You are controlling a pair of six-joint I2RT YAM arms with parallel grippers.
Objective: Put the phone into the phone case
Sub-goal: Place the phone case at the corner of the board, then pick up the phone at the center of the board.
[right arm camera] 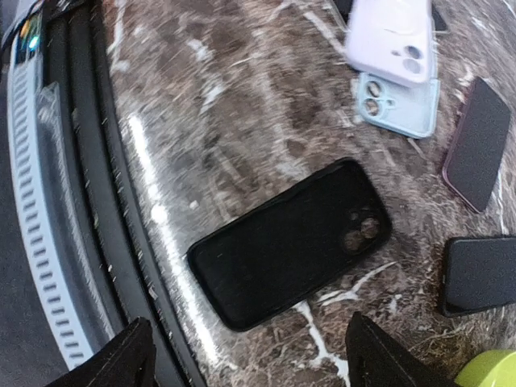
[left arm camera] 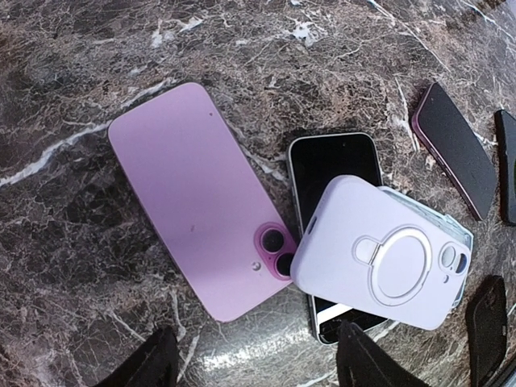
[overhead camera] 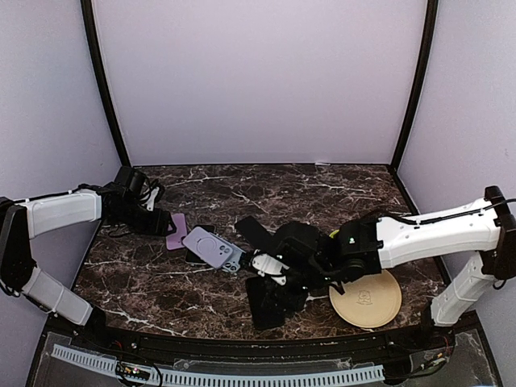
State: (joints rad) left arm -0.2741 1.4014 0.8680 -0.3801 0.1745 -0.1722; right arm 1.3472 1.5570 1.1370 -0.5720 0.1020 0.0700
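A pink phone (left arm camera: 197, 201) lies camera side up on the marble; in the top view the same pink phone (overhead camera: 177, 230) lies just right of my left gripper (overhead camera: 157, 219). To its right, a lavender case with a ring (left arm camera: 387, 250) rests across a black-screened phone (left arm camera: 334, 165) and a light blue case (left arm camera: 466, 242). My left gripper (left arm camera: 262, 364) hovers open above bare marble, holding nothing. A black phone case (right arm camera: 290, 242) lies flat near the table's front edge. Over it my right gripper (right arm camera: 254, 363) stands wide open and empty.
A dark phone with a purple rim (right arm camera: 477, 145) and another black slab (right arm camera: 480, 274) lie behind the black case. A tan round disc (overhead camera: 365, 298) sits at the front right. The table's front rail (right arm camera: 48, 201) runs close beside the black case.
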